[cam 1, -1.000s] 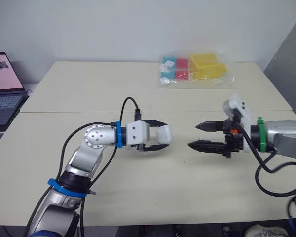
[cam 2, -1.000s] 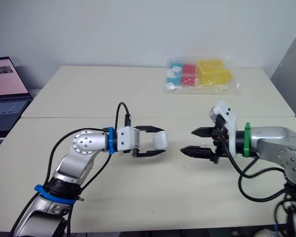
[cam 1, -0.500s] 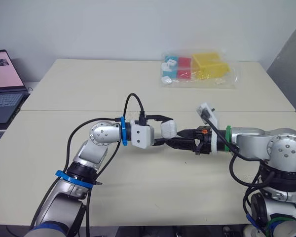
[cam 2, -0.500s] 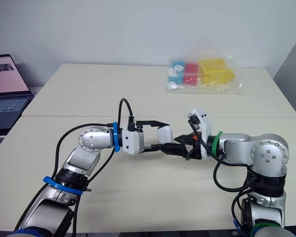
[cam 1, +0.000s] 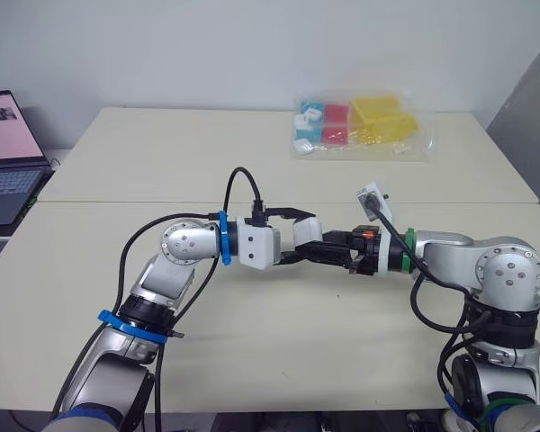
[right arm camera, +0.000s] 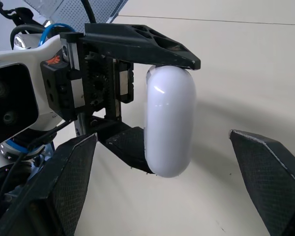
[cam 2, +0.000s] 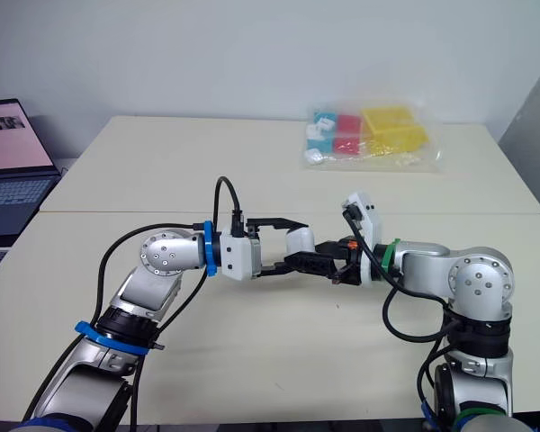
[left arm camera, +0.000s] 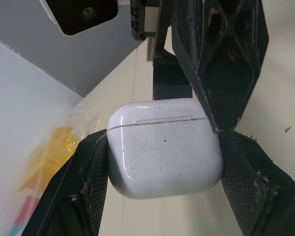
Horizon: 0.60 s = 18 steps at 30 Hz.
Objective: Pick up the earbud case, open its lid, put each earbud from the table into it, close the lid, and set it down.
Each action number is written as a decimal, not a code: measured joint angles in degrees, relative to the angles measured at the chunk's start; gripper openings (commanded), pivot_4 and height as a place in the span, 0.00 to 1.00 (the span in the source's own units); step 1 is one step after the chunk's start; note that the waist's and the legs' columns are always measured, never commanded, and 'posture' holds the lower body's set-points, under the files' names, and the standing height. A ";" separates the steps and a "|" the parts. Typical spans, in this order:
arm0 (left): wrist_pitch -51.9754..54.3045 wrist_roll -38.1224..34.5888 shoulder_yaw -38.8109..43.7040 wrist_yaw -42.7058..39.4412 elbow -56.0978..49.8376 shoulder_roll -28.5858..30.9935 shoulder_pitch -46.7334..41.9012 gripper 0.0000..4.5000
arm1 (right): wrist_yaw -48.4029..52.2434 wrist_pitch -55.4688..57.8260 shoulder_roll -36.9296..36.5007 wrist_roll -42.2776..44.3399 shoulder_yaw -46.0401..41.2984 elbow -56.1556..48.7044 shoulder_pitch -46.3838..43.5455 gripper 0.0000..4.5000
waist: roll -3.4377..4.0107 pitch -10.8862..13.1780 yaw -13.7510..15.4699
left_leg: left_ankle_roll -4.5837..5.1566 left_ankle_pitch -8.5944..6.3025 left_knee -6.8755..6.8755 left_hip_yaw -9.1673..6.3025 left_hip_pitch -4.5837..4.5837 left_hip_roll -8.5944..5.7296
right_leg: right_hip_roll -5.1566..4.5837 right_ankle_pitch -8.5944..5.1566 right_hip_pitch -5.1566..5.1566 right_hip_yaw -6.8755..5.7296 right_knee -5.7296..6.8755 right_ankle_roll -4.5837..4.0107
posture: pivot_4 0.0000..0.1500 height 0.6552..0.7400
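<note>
My left gripper (cam 1: 304,237) is shut on the white earbud case (cam 1: 308,231) and holds it above the middle of the table, lid closed. In the left wrist view its black pads (left arm camera: 83,191) press both sides of the case (left arm camera: 164,147). My right gripper (cam 1: 317,251) reaches in from the right and is open. In the right wrist view its fingers (right arm camera: 73,187) stand wide apart on either side of the case (right arm camera: 170,120). Neither right finger (left arm camera: 221,64) touches the case.
A clear plastic bag of coloured blocks (cam 1: 358,126) lies at the far side of the cream table (cam 1: 252,351). An open laptop (cam 1: 4,162) stands off the table's left edge. A seam (cam 1: 117,203) runs across the table behind the arms.
My right gripper has swung left from well apart to close by the case, and turned. The left gripper with the case has shifted slightly right.
</note>
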 measured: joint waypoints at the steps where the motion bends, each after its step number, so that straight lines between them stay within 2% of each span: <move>1: 0.46 -0.18 0.00 -0.02 -0.35 0.10 0.00 0.63 | 0.02 -0.11 0.00 0.00 0.08 0.20 0.04 0.96 | 0.00 0.00 -0.01 | 0.00 0.00 0.00 -0.01 0.00 0.00 | 0.00 0.00 0.00 -0.01 0.00 0.00 | 1.00 1.00; 3: 1.72 -0.90 0.07 -0.03 -1.05 0.21 0.01 0.63 | 0.07 -0.32 0.00 0.01 0.20 0.63 0.25 0.86 | 0.00 0.00 -0.01 | 0.00 0.00 0.00 -0.01 0.00 0.00 | 0.00 0.00 0.00 -0.01 0.00 0.00 | 1.00 1.00; 11: 5.55 -2.48 0.12 -0.31 -3.72 0.52 0.04 0.63 | 1.37 -1.41 0.05 2.88 0.05 3.07 0.26 0.22 | 0.00 0.00 -0.08 | 0.00 0.00 0.00 -0.01 0.00 0.00 | 0.02 0.00 0.00 -0.01 0.00 0.00 | 1.00 1.00; 12: 5.82 -2.74 0.12 -0.37 -4.03 0.73 0.05 0.63 | 1.39 -1.44 0.04 3.58 -0.10 3.60 0.24 0.17 | 0.00 0.00 -0.08 | 0.00 0.00 0.00 -0.01 0.00 0.00 | 0.02 0.00 0.00 -0.01 -0.01 0.00 | 1.00 1.00; 18: 6.50 -3.80 0.12 -1.09 -4.53 0.99 0.07 0.63 | 0.31 -1.48 -0.47 6.93 -0.18 5.53 0.22 0.17 | 0.00 0.00 -0.09 | 0.00 0.00 0.00 -0.01 0.00 0.00 | 0.02 0.00 0.00 -0.01 -0.01 0.00 | 1.00 1.00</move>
